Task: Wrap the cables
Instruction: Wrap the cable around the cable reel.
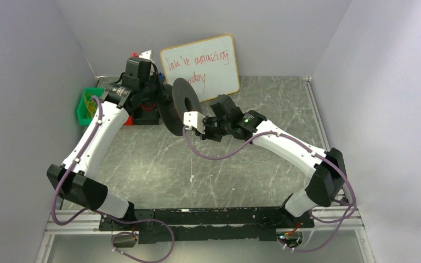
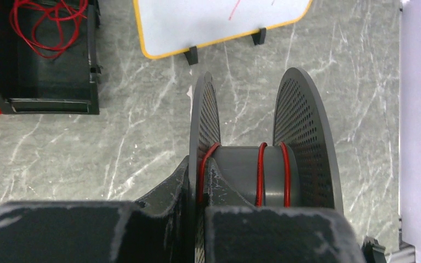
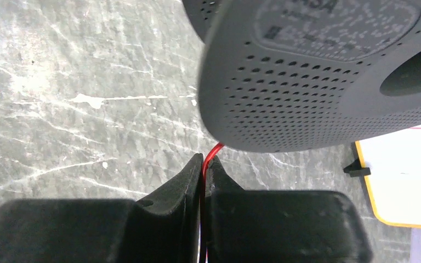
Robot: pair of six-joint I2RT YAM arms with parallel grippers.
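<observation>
Matt grey perforated plastic spool (image 2: 302,126), smooth marbled stone-look table (image 2: 115,142) — glossy whiteboard (image 2: 197,22), shiny red cables (image 2: 261,175)

Grey marble-look tabletop (image 1: 142,159) w/ plain pale walls (image 1: 285,33) on 3 sides, whiteboard (image 1: 211,68) propped at back.

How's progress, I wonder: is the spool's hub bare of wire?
No, several turns of red wire circle the spool hub in the left wrist view.

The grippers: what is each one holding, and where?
Left gripper clamps the black spool by one flange's rim; right gripper pinches the red wire beside the spool.
</observation>
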